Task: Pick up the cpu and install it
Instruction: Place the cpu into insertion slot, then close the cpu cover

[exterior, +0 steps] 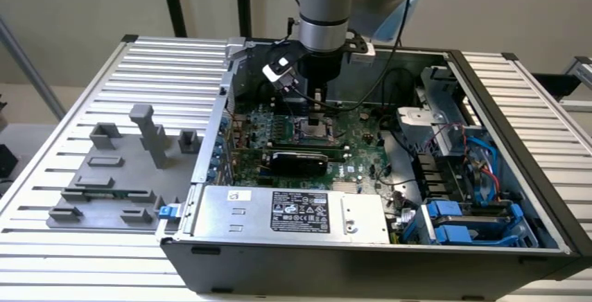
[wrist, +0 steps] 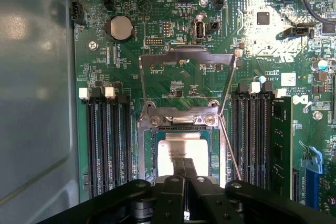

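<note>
Inside case (exterior: 370, 264), vertical arm (exterior: 324, 11) holds claw (wrist: 184, 167) over cpu (wrist: 169, 156).

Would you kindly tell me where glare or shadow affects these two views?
Wrist view: glare washes out the motherboard near its black chip, and the cpu lid shines pale. Exterior view: even light on the table; the computer case interior below the arm sits in shade.

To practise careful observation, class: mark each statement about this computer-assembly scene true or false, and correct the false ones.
1. The cpu lies in the socket on the motherboard. True.
2. The socket's metal load plate is closed over the cpu. False: it is folded open.
3. The pincer hangs outside the computer case. False: it is inside the case, over the cpu.
4. A round coin battery sits on the motherboard. True.
</note>
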Tool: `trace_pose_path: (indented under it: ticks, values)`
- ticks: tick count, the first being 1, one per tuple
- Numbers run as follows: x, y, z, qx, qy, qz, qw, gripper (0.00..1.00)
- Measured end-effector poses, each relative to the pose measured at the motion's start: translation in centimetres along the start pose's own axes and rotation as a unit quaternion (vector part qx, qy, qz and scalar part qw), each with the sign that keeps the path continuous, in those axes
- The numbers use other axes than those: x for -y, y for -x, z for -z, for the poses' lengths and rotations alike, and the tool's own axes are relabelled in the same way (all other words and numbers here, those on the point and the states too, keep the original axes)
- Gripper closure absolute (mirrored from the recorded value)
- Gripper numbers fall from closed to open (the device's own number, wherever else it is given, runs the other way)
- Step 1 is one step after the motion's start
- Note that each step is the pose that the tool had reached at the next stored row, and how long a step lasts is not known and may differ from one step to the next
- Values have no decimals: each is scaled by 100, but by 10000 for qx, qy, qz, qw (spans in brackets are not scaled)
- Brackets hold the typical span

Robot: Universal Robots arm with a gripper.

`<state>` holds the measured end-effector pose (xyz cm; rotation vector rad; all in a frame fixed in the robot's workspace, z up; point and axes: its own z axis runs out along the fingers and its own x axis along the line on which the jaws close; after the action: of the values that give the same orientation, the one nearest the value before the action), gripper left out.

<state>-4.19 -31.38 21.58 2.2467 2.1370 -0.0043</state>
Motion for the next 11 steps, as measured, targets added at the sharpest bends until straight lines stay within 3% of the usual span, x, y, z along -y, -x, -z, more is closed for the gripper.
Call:
trace_pose_path:
  ticks: [11]
  values:
    - [0, 0, 0, 0, 0, 0, 10000, 89]
